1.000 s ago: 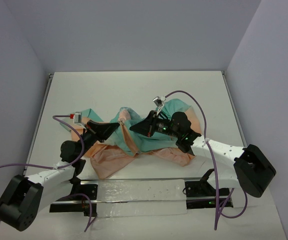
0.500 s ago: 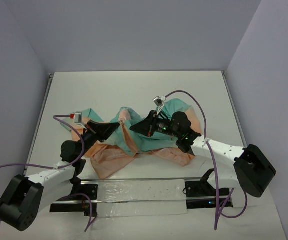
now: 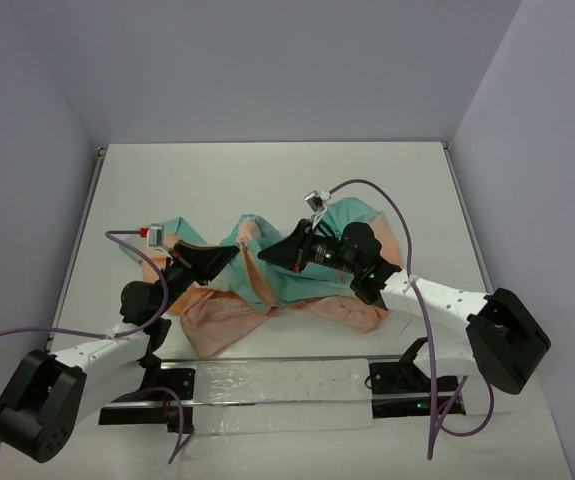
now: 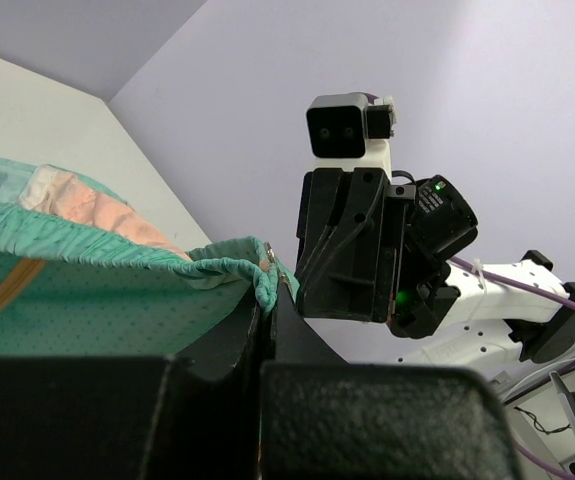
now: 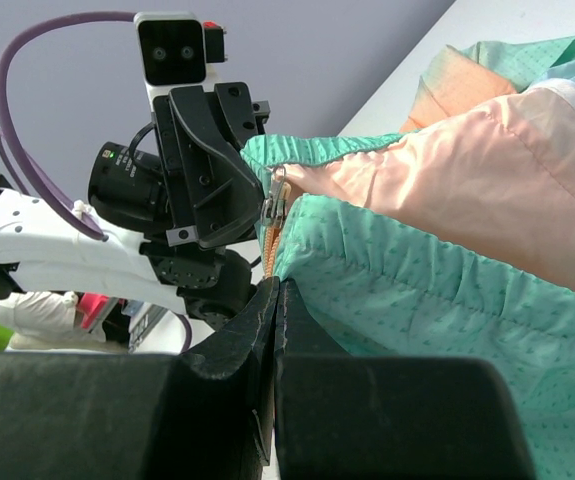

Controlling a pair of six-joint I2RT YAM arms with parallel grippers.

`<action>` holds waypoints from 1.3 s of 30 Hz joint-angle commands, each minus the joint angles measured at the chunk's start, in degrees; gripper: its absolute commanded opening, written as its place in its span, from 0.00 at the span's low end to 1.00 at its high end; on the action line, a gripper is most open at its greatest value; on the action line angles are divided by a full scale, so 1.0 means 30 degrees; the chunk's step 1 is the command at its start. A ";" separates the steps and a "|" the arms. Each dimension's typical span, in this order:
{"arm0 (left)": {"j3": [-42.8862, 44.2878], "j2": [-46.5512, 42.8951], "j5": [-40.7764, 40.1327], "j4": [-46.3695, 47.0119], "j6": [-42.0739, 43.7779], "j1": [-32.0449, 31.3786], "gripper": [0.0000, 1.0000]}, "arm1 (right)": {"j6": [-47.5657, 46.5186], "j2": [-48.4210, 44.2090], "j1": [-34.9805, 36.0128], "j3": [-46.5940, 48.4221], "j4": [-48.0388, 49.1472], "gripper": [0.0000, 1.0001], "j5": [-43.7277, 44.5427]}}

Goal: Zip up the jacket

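The jacket (image 3: 229, 315) lies crumpled at mid-table, peach-orange near me and teal toward the back. My left gripper (image 3: 232, 250) is shut on its gathered teal hem (image 4: 237, 265), which is lifted off the table. My right gripper (image 3: 265, 256) faces it a few centimetres away and is shut on the jacket edge by the orange zipper tape (image 5: 270, 245). The metal zipper slider (image 5: 275, 205) hangs just above my right gripper (image 5: 275, 287). In the left wrist view my left gripper (image 4: 267, 292) has its jaws pressed together on the cloth. The right arm's wrist (image 4: 352, 235) fills the space behind.
Grey walls close in the white table (image 3: 267, 180) on three sides. A shiny mounting plate (image 3: 277, 385) runs along the near edge between the arm bases. Purple cables (image 3: 372, 190) loop over both arms. The left arm's camera (image 5: 172, 50) sits close in front of my right gripper.
The right wrist has not moved. Both grips on the jacket look the same, and the left arm has not moved.
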 commanded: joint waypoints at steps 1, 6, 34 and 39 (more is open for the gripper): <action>0.0614 -0.0106 0.0411 0.5465 0.0112 -0.0058 0.00 | -0.0050 0.0214 0.0166 0.0966 0.1078 0.00 -0.0202; 0.0643 -0.0039 0.0469 0.5420 0.0141 -0.0050 0.00 | -0.0083 0.0323 0.0166 0.1079 0.1099 0.00 -0.0173; 0.0731 -0.0571 0.0411 0.4653 0.0572 -0.0058 0.00 | -0.1072 -0.0811 0.0137 -0.0181 -0.0358 0.00 0.0413; 0.0878 -0.0402 0.0352 0.4613 0.0627 -0.0054 0.00 | -0.1218 -0.1071 0.0137 -0.0239 -0.0211 0.00 0.0069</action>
